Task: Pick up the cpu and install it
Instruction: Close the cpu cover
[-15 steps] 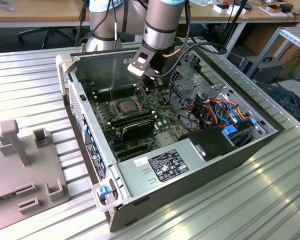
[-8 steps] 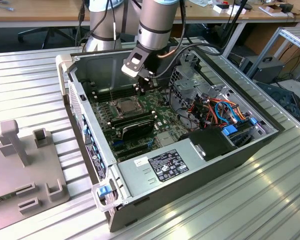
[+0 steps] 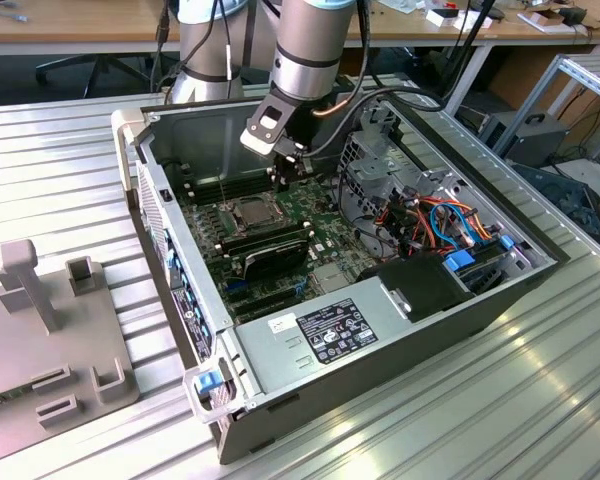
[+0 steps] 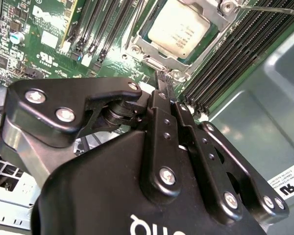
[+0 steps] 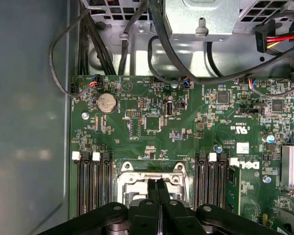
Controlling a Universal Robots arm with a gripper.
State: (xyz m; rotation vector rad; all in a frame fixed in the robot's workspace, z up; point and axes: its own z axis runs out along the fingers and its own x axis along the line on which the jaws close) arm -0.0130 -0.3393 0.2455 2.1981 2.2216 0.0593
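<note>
One arm (image 3: 310,50) reaches down into the case (image 3: 400,310), gripper (image 5: 157,183) fingers pressed together above the socket (image 5: 137,178). Pale square cpu (image 4: 183,27) lies flat inside

The cpu (image 4: 183,27) sits in the socket (image 4: 143,47) on the motherboard (image 5: 186,122) (memory slots (image 5: 93,186) flank it), inside the case (image 3: 430,338)

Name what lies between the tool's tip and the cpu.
In the second wrist view, the socket's metal frame lies between the tool and the cpu, which sits inside that frame.
</note>
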